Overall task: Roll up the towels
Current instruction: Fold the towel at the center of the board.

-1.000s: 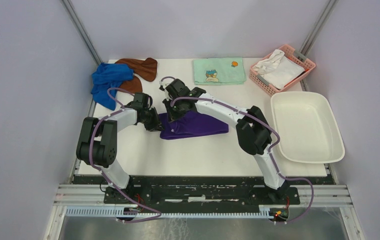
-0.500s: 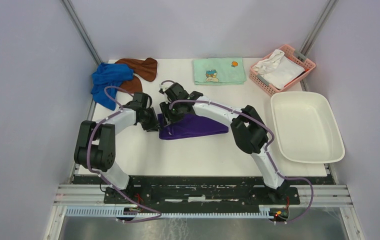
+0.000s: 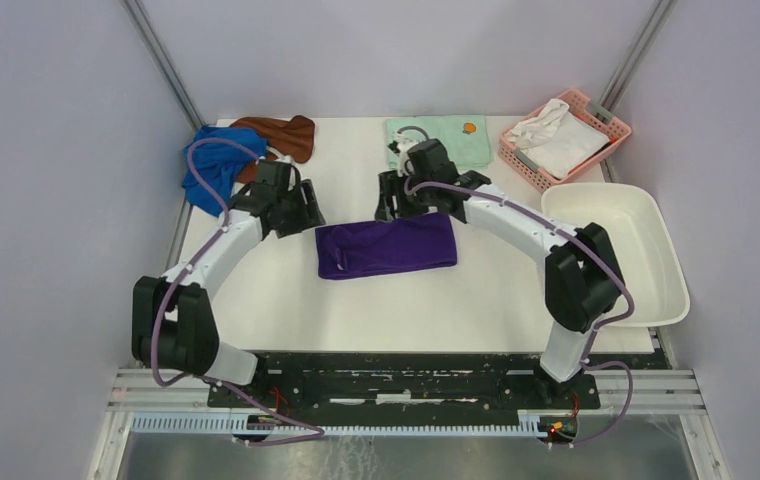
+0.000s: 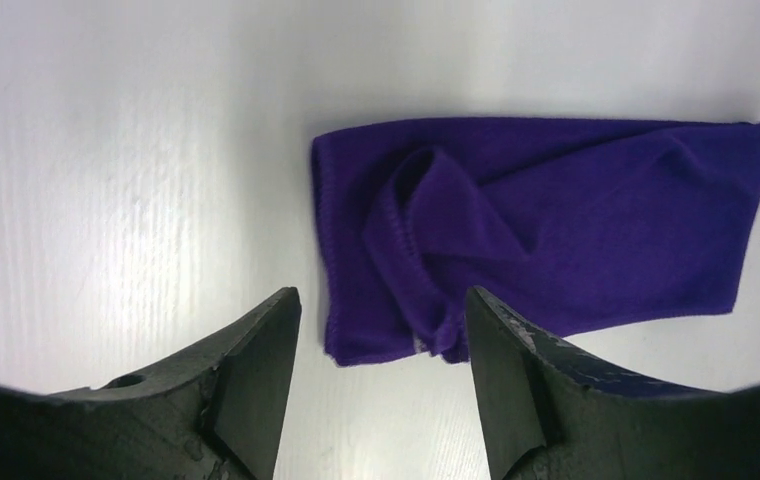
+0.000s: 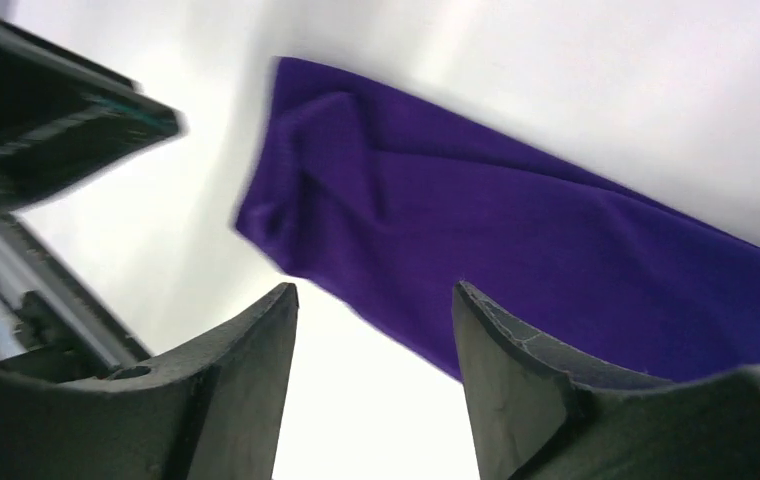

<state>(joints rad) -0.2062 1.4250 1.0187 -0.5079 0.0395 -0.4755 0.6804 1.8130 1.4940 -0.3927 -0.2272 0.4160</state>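
Dark purple towel flat on the white table as a long folded band, left end rumpled, bare tabletop along all four edges. Near its far-left corner, left gripper, fingers spread and empty; just beyond its far edge, right gripper, likewise spread, holding nothing. Farther left of it, blue towel and rust-brown towel heaped together.
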